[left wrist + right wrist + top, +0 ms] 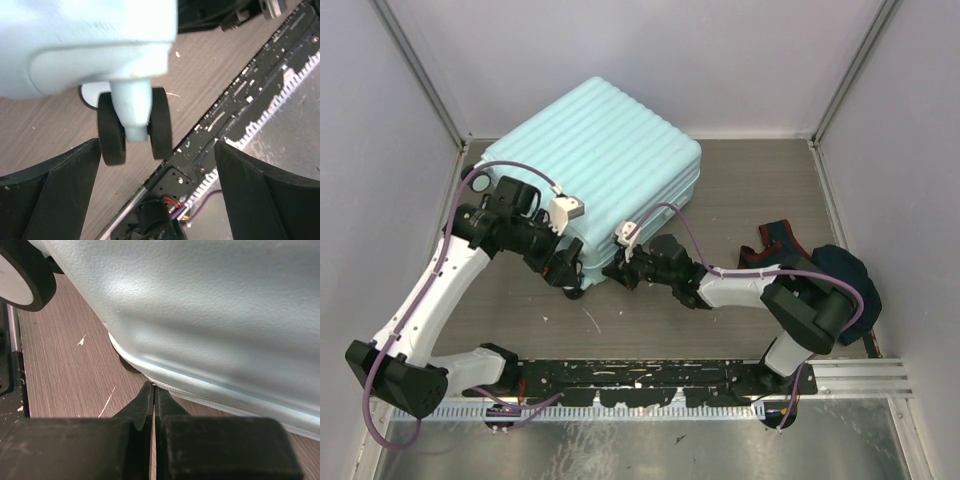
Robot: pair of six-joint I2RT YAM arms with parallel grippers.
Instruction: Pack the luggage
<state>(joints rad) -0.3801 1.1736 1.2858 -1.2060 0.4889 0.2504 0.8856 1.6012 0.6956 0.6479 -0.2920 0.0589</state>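
Tabletop (740, 200) bears luggage (600, 150); wrist views show left pincer (157, 150) agape near wheel (112, 132), right pincer (154, 390) closed tight.

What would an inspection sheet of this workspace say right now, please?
Surface: grey wood-grain table, lightly scuffed.
Job's things: luggage closed, lying flat, wheels toward the arms.
Clutter: dark clothes heaped at the right, outside the luggage.
End effectors: left end effector open, a wheel just ahead between its fingers; right end effector shut, tips at the luggage's lower edge.
Cables: purple cable looped along each arm.
Surroundings: white walls on three sides; metal rail at the near edge.
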